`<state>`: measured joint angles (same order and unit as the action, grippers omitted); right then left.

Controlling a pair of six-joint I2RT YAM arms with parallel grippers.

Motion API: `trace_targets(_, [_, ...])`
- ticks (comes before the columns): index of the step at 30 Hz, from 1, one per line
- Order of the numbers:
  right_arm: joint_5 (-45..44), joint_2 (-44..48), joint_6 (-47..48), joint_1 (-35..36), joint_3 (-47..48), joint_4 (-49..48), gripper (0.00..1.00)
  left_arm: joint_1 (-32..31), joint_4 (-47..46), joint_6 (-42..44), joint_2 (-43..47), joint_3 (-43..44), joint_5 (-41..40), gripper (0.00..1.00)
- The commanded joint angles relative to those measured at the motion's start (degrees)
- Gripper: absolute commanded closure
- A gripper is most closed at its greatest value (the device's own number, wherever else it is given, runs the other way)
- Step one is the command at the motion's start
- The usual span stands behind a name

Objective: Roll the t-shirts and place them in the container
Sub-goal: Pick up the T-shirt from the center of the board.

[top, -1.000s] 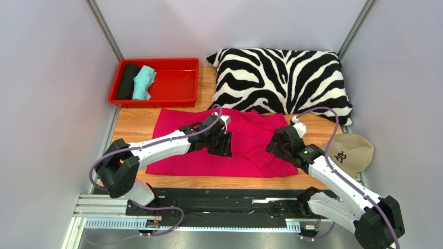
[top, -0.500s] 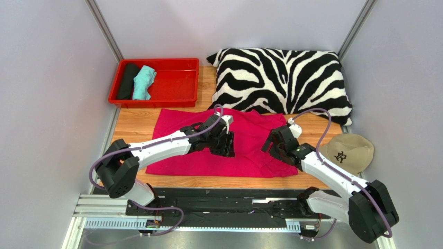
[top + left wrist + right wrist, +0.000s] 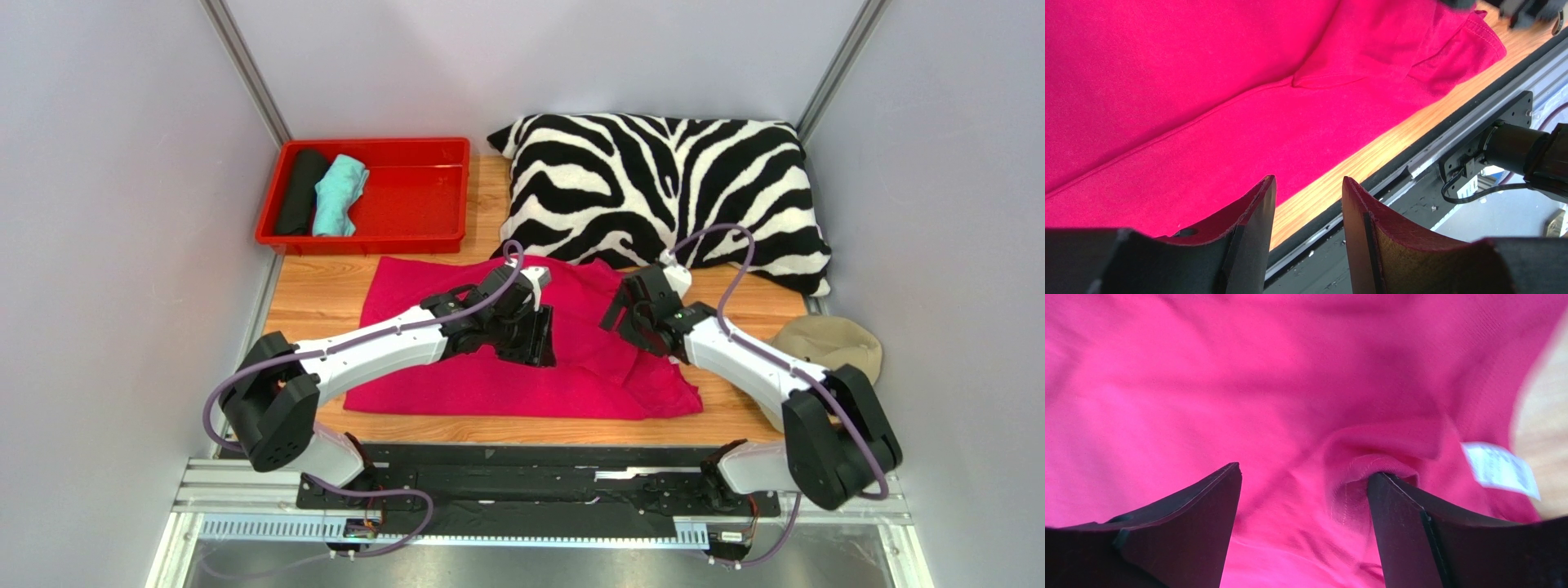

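Jaws part narrowly on left gripper [image 3: 1306,190] above pink t-shirt [image 3: 1198,92], widely on right gripper [image 3: 1303,478] around its fold.

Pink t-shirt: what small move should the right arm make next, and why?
Probably lower the right gripper and close it on the raised collar fold of the pink t-shirt. Its fingers are open over the cloth, with that fold near one tip, beside the white neck tag; nothing is gripped yet. The left gripper is open too, above the near hem.

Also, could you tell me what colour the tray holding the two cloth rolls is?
Red. The tray shows best in the top external view.
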<state>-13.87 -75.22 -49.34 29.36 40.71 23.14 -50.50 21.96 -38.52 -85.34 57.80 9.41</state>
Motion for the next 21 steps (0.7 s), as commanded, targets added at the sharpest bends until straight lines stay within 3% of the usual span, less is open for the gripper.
trace_targets(1, [0.7,-6.0,2.5,-0.2,8.1,-0.6,0.22,-0.2,0.4,0.9,3.2,2.3,0.3,0.48])
trace_targets(12, [2.9,-17.8,6.0,-1.2,21.0,2.8,0.24,-0.5,0.5,2.0,2.0,3.6,1.4,0.48])
trace_targets(21, [2.0,-9.6,8.7,-6.5,21.1,5.7,0.24,-1.1,-0.8,2.6,-1.0,4.6,0.5,0.48])
